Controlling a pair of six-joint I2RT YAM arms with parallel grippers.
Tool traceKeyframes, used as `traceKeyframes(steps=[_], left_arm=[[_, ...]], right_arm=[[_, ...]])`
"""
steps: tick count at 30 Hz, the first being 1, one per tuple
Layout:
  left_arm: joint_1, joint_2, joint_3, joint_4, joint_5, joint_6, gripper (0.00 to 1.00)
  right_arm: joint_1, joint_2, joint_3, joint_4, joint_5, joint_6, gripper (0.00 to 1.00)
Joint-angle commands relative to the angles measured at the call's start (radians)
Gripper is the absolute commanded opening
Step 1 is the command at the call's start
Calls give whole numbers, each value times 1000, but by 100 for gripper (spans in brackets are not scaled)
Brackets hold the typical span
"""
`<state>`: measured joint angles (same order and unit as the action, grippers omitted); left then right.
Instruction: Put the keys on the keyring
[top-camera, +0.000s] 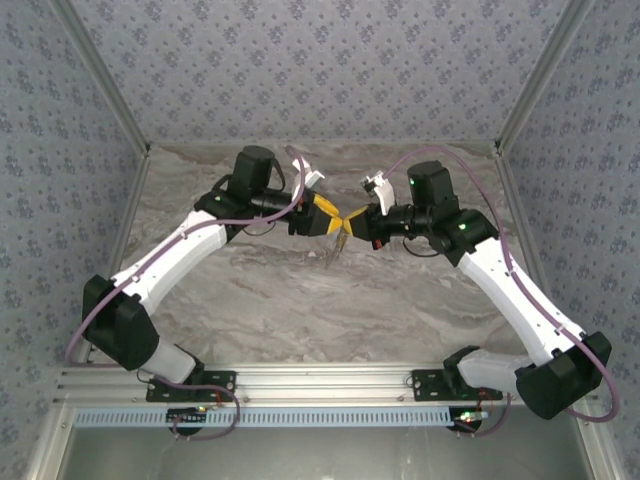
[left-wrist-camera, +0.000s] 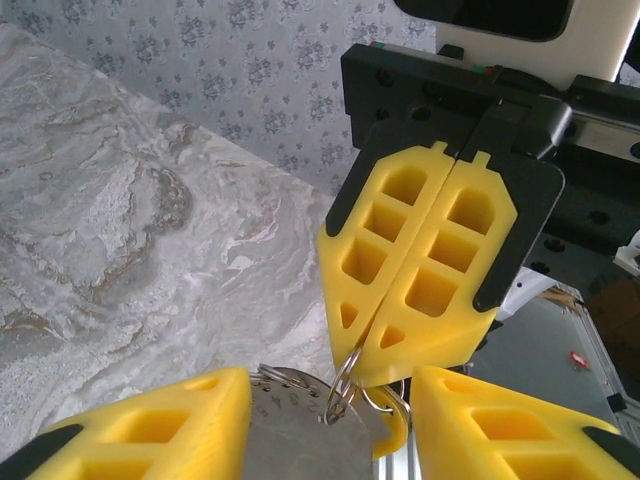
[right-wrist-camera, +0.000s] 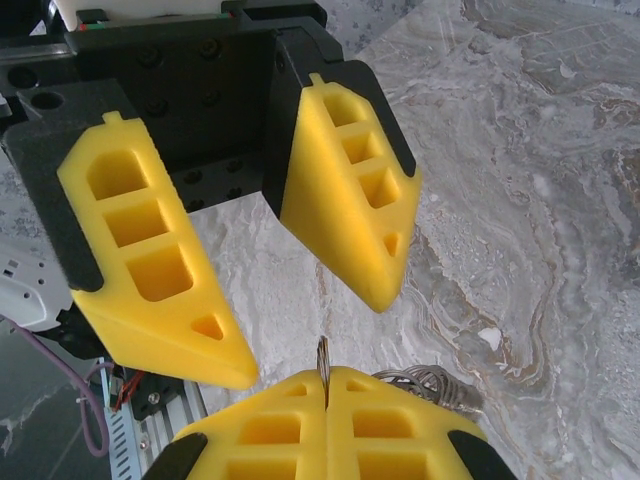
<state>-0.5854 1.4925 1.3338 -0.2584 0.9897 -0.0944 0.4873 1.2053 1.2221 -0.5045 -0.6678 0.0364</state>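
Keyring (left-wrist-camera: 343, 386), pinched in closed right tool (left-wrist-camera: 368, 350), between fingers of left tool (left-wrist-camera: 330, 405)

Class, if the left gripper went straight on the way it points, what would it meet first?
Probably the keyring pinched in the shut right gripper, directly ahead of the left gripper; depth is uncertain.

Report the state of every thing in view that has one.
Right gripper: jaws shut, pinching the keyring at their tips.
Left gripper: jaws open, clamping nothing.
Keyring: held off the table by the right gripper.
Round metal piece: hanging by the keyring, between the left jaws.
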Motion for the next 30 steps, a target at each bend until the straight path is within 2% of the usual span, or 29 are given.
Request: traceKeyframes(steps=[1, 12, 19, 24, 30], left_arm=[[-8, 6, 33, 5, 54, 4, 41], [-14, 12, 34, -36, 79, 29, 41], [-19, 15, 40, -36, 95, 32, 27], [-25, 17, 42, -41, 111, 38, 24], [-38, 20, 42, -57, 119, 58, 9]], right_arm=[[7, 2, 42, 27, -10, 5, 0], [8, 0, 41, 33, -15, 11, 0], [8, 0, 37, 42, -15, 17, 0], [8, 2, 34, 53, -13, 21, 0], [8, 4, 26, 65, -15, 26, 0]])
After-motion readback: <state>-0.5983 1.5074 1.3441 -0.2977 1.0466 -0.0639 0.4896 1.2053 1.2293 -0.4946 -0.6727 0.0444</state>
